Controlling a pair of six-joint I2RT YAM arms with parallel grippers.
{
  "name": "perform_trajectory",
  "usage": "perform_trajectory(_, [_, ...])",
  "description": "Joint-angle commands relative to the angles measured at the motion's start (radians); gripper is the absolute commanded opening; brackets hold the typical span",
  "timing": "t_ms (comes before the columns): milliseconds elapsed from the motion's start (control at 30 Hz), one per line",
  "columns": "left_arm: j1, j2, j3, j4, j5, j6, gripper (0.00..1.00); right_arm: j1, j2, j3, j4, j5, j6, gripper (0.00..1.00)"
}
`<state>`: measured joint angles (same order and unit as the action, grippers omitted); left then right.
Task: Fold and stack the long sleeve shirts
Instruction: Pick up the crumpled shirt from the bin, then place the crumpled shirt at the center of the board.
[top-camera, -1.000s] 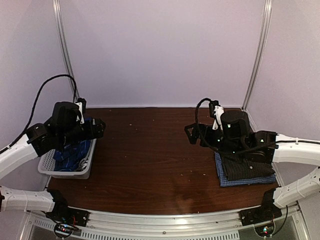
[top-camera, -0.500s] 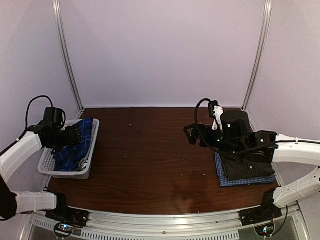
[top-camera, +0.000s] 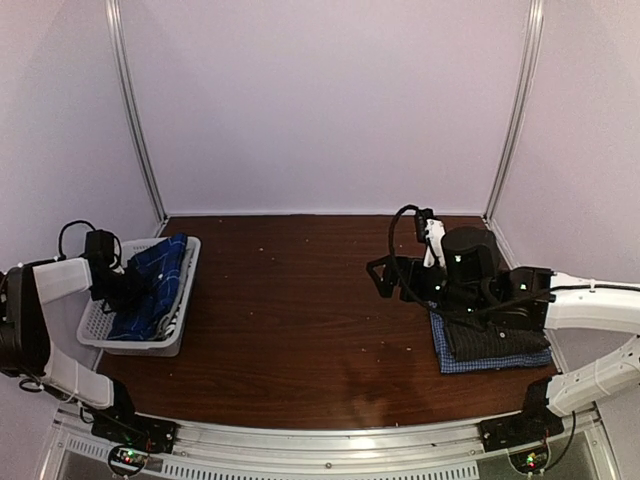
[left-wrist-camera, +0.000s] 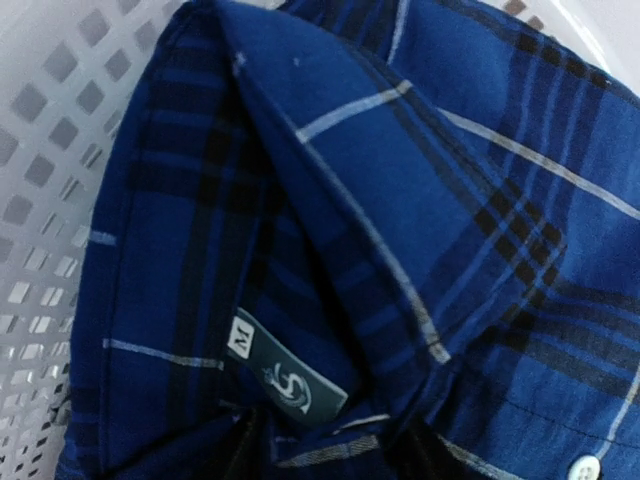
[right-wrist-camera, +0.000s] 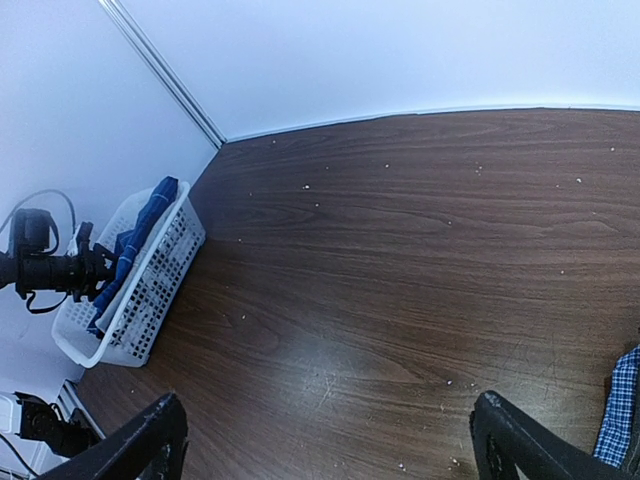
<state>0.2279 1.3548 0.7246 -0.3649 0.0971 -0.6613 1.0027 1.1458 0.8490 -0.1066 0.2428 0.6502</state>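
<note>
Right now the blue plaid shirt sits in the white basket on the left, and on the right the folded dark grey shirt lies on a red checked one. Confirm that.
One detail is wrong. The top external view shows that under the folded dark grey shirt lies a pale blue checked shirt, not a red one. The blue plaid shirt does sit in the white basket on the left.
</note>
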Motion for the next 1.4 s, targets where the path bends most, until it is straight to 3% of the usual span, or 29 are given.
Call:
perform_trajectory(0, [0.001,-0.038,-0.016,0.044,0.021,0.015,0.32,-0.004,-0.036,-0.016,0.025,-0.012,-0.004,1.0])
perform_trajectory(67, [0.001,-0.071,-0.01,0.024,0.005,0.027,0.16,-0.004,-0.04,-0.019,0.027,-0.013,-0.003,1.0])
perform_trajectory(200, [-0.001,-0.145,0.018,-0.021,-0.012,0.061,0.0,-0.004,-0.045,-0.018,0.024,-0.016,-0.008,1.0])
perform_trajectory(433, [-0.081,-0.3,0.131,-0.087,-0.031,0.136,0.0,-0.004,-0.046,-0.01,0.021,-0.013,-0.014,1.0])
perform_trajectory(833, [-0.448,-0.383,0.386,-0.089,0.063,0.18,0.0,-0.004,-0.038,0.035,-0.002,0.008,-0.035,1.0])
perform_trajectory(1100, [-0.87,-0.256,0.407,0.002,-0.053,0.13,0.0,-0.005,-0.02,0.059,-0.01,0.018,-0.035,1.0])
perform_trajectory(1367, [-1.105,-0.005,0.476,0.085,-0.118,0.078,0.0,-0.004,-0.02,0.065,-0.063,0.041,-0.02,1.0])
